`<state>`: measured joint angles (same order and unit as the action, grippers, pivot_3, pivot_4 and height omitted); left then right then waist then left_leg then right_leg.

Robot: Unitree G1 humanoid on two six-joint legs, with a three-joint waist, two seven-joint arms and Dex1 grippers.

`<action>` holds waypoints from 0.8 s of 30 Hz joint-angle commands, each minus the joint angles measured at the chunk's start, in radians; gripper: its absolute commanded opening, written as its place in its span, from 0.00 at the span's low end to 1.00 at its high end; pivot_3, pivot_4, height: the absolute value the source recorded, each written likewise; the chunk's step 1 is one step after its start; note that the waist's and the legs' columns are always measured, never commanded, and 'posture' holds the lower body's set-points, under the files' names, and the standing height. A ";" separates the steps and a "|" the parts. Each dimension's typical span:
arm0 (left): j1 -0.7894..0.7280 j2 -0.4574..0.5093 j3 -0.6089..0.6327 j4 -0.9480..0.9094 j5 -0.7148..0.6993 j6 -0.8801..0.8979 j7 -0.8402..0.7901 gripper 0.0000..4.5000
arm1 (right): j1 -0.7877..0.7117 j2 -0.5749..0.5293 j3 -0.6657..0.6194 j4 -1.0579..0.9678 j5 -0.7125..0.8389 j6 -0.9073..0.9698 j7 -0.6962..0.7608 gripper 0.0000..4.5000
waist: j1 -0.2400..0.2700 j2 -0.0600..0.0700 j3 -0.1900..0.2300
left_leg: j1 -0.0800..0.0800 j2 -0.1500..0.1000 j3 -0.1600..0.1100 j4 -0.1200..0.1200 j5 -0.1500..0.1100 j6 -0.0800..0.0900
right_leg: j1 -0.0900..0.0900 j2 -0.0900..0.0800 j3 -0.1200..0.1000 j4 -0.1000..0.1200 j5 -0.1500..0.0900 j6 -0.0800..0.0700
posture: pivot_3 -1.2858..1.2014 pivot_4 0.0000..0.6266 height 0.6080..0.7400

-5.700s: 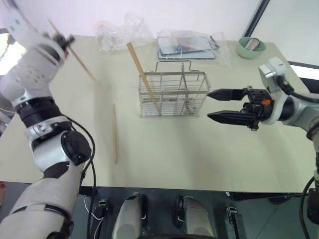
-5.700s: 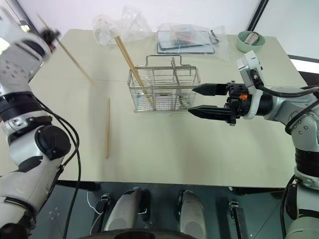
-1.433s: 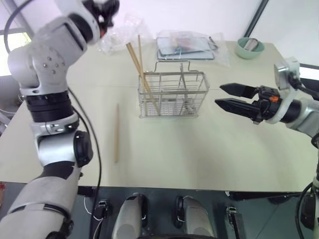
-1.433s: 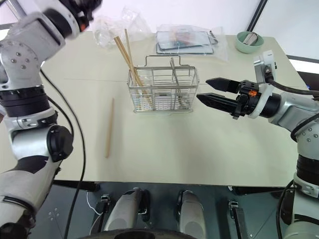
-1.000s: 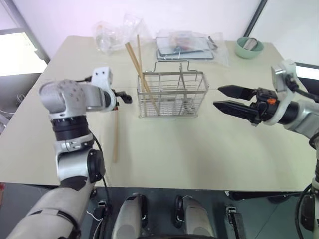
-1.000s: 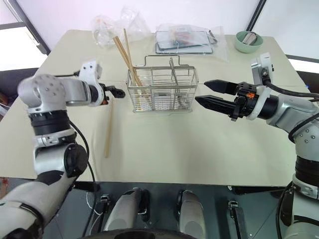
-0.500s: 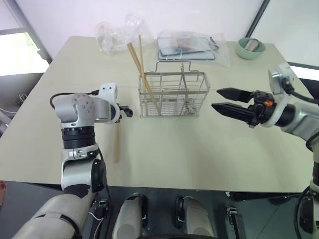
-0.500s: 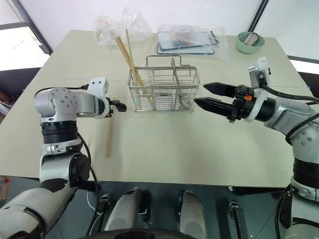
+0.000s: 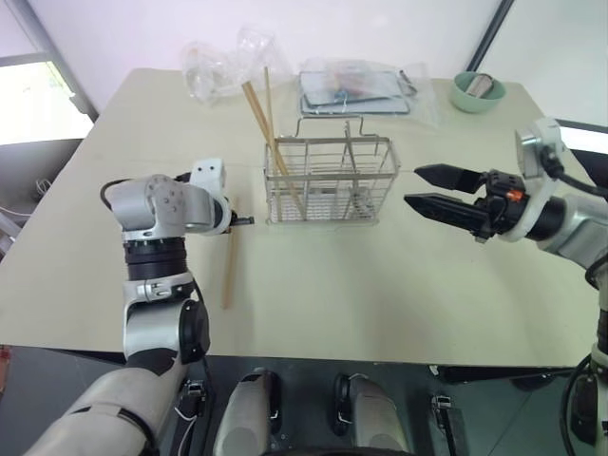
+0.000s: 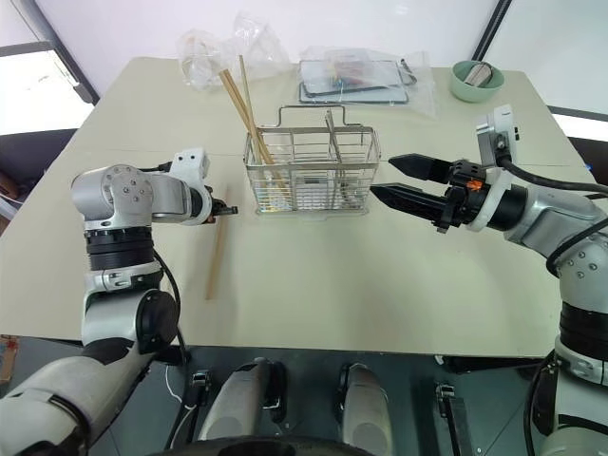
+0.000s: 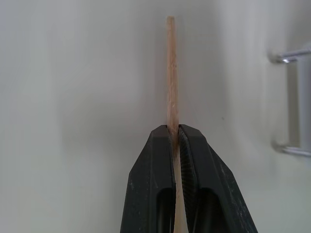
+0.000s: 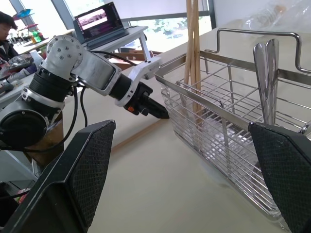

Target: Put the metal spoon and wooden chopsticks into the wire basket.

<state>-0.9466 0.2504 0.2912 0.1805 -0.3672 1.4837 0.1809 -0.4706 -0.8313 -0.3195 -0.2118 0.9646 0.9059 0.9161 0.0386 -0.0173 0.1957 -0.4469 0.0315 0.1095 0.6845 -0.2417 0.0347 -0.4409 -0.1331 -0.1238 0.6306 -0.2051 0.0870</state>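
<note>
The wire basket (image 9: 330,180) stands mid-table with three wooden chopsticks (image 9: 264,123) leaning out of its left compartment. The metal spoon (image 12: 266,82) stands upright in a middle compartment. One more wooden chopstick (image 9: 229,271) lies on the table left of the basket. My left gripper (image 9: 245,220) is low over its far end and shut on it; the left wrist view shows the stick (image 11: 170,73) pinched between the fingertips (image 11: 160,141). My right gripper (image 9: 426,188) hovers open to the right of the basket, pointing at it, with nothing between its fingers.
A pale green bowl (image 9: 478,90) sits at the far right corner. Clear plastic bags (image 9: 223,62) and a bagged tray (image 9: 356,85) lie behind the basket. In the right wrist view a person (image 12: 7,24) and a laptop (image 12: 99,24) show beyond the table.
My left arm came down from high up to the table and its gripper closed on the lying chopstick, whose near end shifted slightly right. The right gripper shifted and turned a little.
</note>
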 commanded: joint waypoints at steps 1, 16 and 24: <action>-0.099 0.046 0.040 -0.002 0.053 -0.303 -0.014 0.01 | -0.024 -0.007 -0.025 -0.010 0.015 -0.017 0.006 1.00 | 0.001 0.000 0.000 | 0.000 0.000 0.000 0.000 0.000 0.000 | 0.000 0.000 0.000 0.000 0.000 0.000 | 0.52 0.24 0.75; -0.310 -0.051 0.039 -0.176 -0.198 -0.803 -0.313 0.01 | -0.100 -0.067 -0.006 0.031 0.004 0.024 0.030 1.00 | 0.000 0.000 0.000 | -0.002 0.000 0.001 0.001 -0.001 0.002 | 0.000 0.000 -0.001 -0.001 0.000 0.000 | 0.52 0.24 0.75; -0.154 -0.054 -0.107 -0.218 -0.169 -0.781 -0.377 0.01 | -0.053 -0.076 -0.046 -0.006 0.025 0.039 0.012 1.00 | -0.001 0.000 0.000 | -0.001 0.000 0.001 0.001 -0.001 0.002 | 0.000 0.001 0.000 0.000 0.000 0.000 | 0.52 0.24 0.75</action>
<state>-1.0909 0.1887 0.2013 -0.0024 -0.5462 0.7202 -0.1788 -0.5164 -0.8849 -0.3225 -0.1787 0.9659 0.9495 0.9295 0.0380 -0.0175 0.1958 -0.4482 0.0316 0.1110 0.6854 -0.2422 0.0369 -0.4413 -0.1324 -0.1238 0.6304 -0.2049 0.0872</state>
